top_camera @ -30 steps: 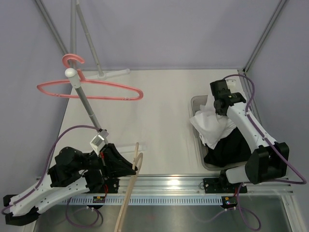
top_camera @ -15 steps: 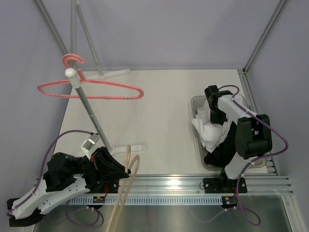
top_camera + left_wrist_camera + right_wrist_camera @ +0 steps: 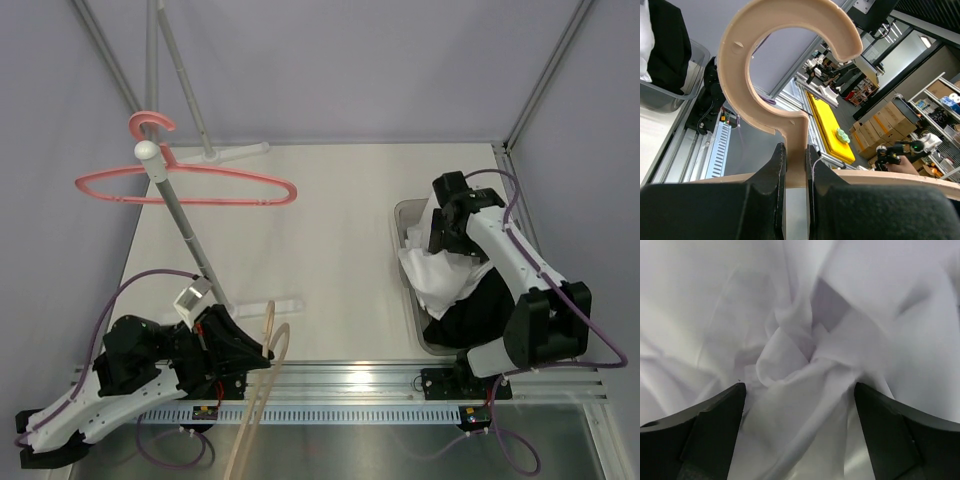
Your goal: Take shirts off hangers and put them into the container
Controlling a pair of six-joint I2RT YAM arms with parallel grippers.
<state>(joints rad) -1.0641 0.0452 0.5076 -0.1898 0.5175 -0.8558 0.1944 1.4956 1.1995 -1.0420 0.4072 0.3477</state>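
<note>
The left tool is held up high at the near edge of the bench, and it is squeezing tight on the neck of the tan hanger. In the left wrist view the two black fingers are pressing on the neck from both sides, just under the big round hook. The long part of the tan hanger is sticking out past the near edge of the bench. The right tool is reaching down into the container on the right side of the bench. Its fingers are standing wide apart, with crumpled white cloth lying between them but not pinched. The white shirt is lying in the container and is spilling a little over the left rim. The black shirt is lying in the near end of the container, beside the white one. The right arm is covering part of the container's far end. On the left, a grey rack pole with a white knob is leaning over the bench, and the pink hanger is hanging on it with no shirt on it.
</note>
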